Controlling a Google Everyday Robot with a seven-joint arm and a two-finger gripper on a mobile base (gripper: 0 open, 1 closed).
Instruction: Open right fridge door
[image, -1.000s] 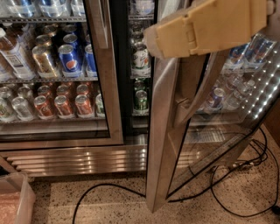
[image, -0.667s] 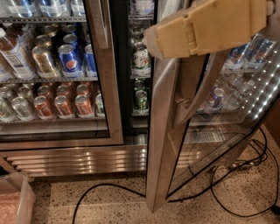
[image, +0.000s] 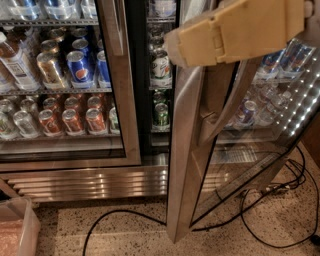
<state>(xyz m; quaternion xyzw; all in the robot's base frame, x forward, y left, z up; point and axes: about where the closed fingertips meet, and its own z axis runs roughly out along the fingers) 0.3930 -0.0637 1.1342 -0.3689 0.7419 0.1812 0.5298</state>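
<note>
The right fridge door (image: 186, 165) stands swung out towards me, its steel edge reaching down to the floor. Its long vertical handle (image: 226, 111) runs down the glass panel. My gripper (image: 235, 29) shows as a tan block across the top of the camera view, in front of the door's upper part and close to the top of the handle. Between the two doors the inside of the fridge shows, with green cans (image: 160, 114) on its shelves.
The left glass door (image: 120, 75) is closed, with blue Pepsi and orange cans behind it. Black cables (image: 280, 200) lie on the speckled floor under and beside the open door. A clear plastic bin (image: 17, 230) sits at the bottom left. An LED strip (image: 300, 105) glows at right.
</note>
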